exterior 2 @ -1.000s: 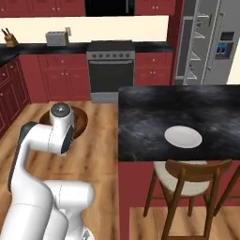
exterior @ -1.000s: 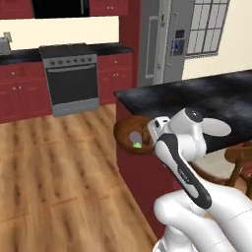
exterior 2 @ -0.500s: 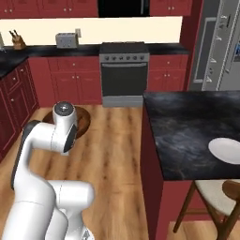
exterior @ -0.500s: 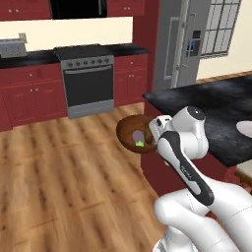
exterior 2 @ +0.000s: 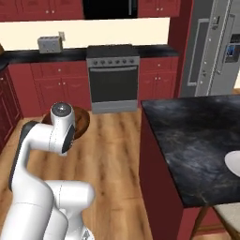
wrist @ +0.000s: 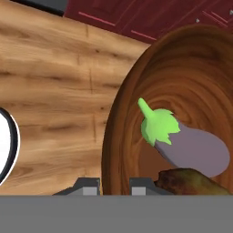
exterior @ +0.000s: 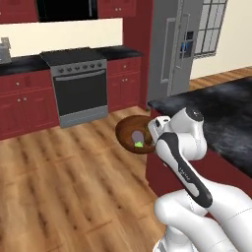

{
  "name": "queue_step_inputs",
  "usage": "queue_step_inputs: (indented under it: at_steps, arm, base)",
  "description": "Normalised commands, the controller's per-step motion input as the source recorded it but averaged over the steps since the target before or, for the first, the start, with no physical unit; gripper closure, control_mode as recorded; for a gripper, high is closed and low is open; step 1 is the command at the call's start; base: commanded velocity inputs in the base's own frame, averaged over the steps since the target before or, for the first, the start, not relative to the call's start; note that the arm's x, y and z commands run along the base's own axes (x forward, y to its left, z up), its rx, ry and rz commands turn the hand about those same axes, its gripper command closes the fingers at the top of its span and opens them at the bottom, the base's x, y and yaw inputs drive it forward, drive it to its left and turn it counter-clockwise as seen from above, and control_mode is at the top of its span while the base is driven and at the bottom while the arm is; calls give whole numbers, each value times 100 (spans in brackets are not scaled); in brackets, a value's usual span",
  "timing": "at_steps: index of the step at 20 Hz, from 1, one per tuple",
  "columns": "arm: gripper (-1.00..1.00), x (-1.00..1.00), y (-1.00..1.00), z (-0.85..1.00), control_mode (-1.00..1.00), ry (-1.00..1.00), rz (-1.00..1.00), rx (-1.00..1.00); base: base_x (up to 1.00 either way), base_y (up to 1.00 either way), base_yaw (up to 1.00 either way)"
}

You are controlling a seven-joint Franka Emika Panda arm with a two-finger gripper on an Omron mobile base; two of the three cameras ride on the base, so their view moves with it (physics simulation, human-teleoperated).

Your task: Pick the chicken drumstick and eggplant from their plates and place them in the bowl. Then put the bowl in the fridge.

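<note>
My gripper [wrist: 113,184] is shut on the near rim of the brown wooden bowl [wrist: 191,68], which hangs above the wood floor. Inside it lie the purple eggplant [wrist: 191,145] with its green cap and, right beside it, the brown chicken drumstick [wrist: 195,182]. In the left base view the bowl [exterior: 134,134] is held out at the arm's left, its open side towards the camera, a green speck of the eggplant [exterior: 139,144] visible. The arm partly covers the bowl [exterior 2: 82,123] in the right base view. The grey fridge [exterior: 172,49] [exterior 2: 211,47] stands at the back right. A white plate [exterior 2: 234,161] lies on the island.
The dark-topped island [exterior 2: 197,140] [exterior: 221,113] stands close at the right, its red side near the arm. A steel oven range [exterior: 81,86] [exterior 2: 114,77] sits in red cabinets along the back wall, with a toaster [exterior 2: 48,44] on the counter. Wood floor stretches left.
Both base views have shifted, so the base has moved: the range and fridge look nearer and the island has slid right. The bowl stays in my shut gripper.
</note>
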Motion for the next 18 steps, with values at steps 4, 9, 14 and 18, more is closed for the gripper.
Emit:
queue_step_inputs:
  at_steps: [4,9,14,18]
  arm:
    - [100,0,0,0,100,0,0,0]
    - [100,0,0,0,100,0,0,0]
    - [100,0,0,0,100,0,0,0]
    - [100,0,0,0,100,0,0,0]
  base:
    - [60,53,-23]
    - [61,57,-22]
    - [61,54,-24]
    - [60,49,-28]
